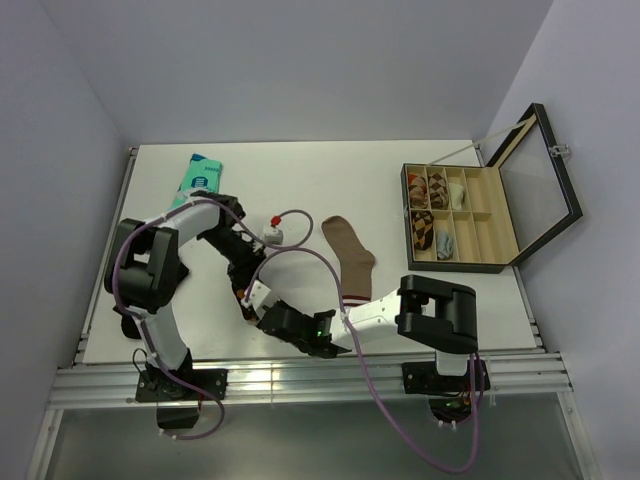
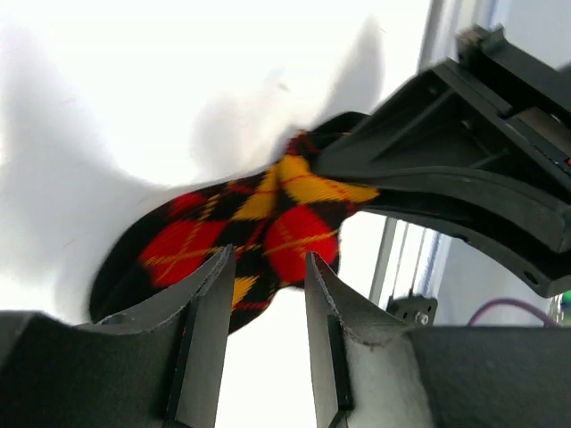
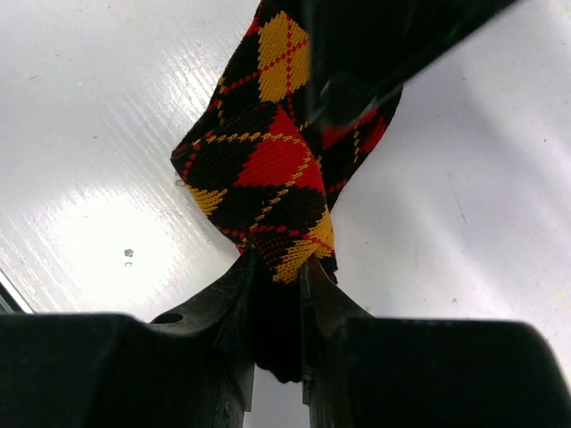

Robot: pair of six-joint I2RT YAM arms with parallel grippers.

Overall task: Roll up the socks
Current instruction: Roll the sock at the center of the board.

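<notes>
Argyle sock [image 3: 268,169] runs straight away from R gripper [image 3: 278,267], which pinches its near end. L gripper [image 2: 265,267] stands part-open, holding nothing (it hides sock's far end).

I read the argyle sock [image 3: 268,169] as fine-knit cloth, matt, on a table [image 3: 89,134] that's smooth, glossy white with glare. My right gripper [image 3: 278,263] looks like matt black plastic. In the middle of the top view the tan sock [image 1: 350,255] is matt cloth too; the rail [image 1: 300,385] along the bottom edge is bare metal
</notes>
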